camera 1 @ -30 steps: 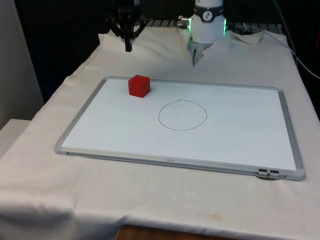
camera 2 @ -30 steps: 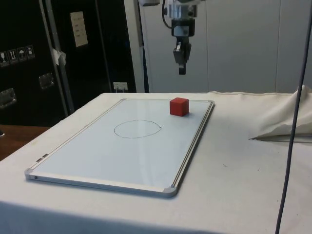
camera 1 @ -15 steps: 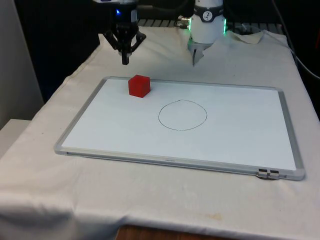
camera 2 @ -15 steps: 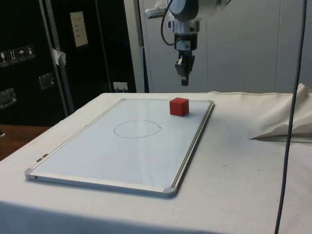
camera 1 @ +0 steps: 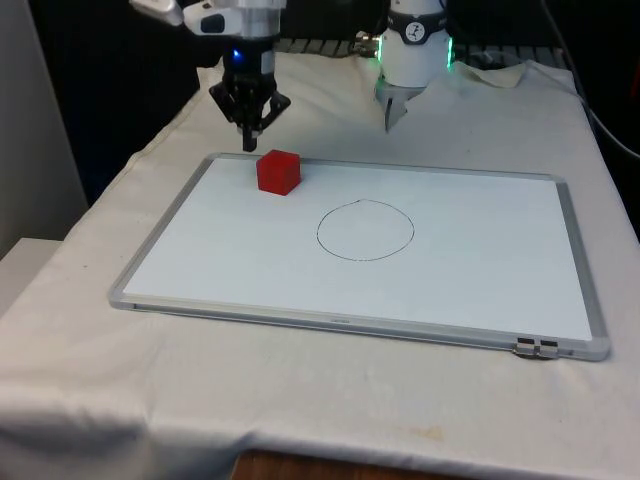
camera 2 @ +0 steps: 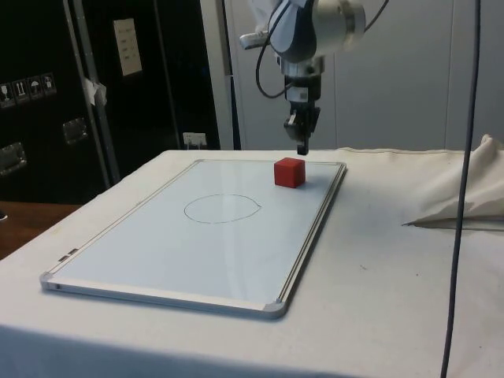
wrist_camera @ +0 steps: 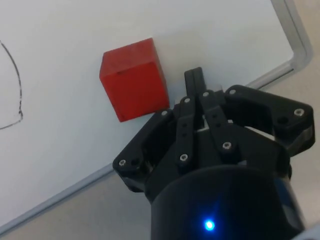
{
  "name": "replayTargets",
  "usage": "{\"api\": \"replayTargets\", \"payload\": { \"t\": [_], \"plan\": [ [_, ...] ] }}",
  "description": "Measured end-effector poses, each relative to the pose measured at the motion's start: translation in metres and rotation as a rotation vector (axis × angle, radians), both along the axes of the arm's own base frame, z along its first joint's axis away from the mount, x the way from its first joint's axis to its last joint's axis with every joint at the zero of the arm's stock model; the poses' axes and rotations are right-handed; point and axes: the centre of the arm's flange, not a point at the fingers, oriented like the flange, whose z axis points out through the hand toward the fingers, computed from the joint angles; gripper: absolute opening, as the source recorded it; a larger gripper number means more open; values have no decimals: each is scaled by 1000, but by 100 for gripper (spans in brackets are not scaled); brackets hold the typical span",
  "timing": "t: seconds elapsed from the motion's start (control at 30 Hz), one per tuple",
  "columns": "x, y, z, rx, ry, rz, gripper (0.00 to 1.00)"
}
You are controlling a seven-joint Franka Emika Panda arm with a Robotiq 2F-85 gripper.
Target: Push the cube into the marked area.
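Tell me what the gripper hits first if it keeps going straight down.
Probably the whiteboard or its frame, just behind the red cube. The gripper points down beside the cube, not over it; depth is unclear.

Your surface point(camera 1: 90, 330) wears a creased white cloth point(camera 2: 378, 260), bunched into a fold point(camera 2: 461, 197) at its far corner in the side view, with a bare wooden edge point(camera 1: 300, 468) peeking out below the hem in the front view. Behind it, in the side view, you have dark cabinets point(camera 2: 47, 94) carrying a pale label point(camera 2: 127, 46) and small symbol stickers point(camera 2: 27, 85), then pale wall panels point(camera 2: 394, 71). A thin dark cable point(camera 2: 465, 181) hangs down across that view.
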Motion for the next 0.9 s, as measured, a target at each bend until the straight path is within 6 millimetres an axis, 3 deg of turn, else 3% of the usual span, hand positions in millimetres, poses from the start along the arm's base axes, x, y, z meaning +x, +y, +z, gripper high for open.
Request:
{"api": "replayTargets", "payload": {
  "t": [0.2, 0.9],
  "plan": [
    [-6, 1, -14, -3, 7, -31, 0],
    [-12, 29, -10, 45, -14, -92, 0]
  ]
}}
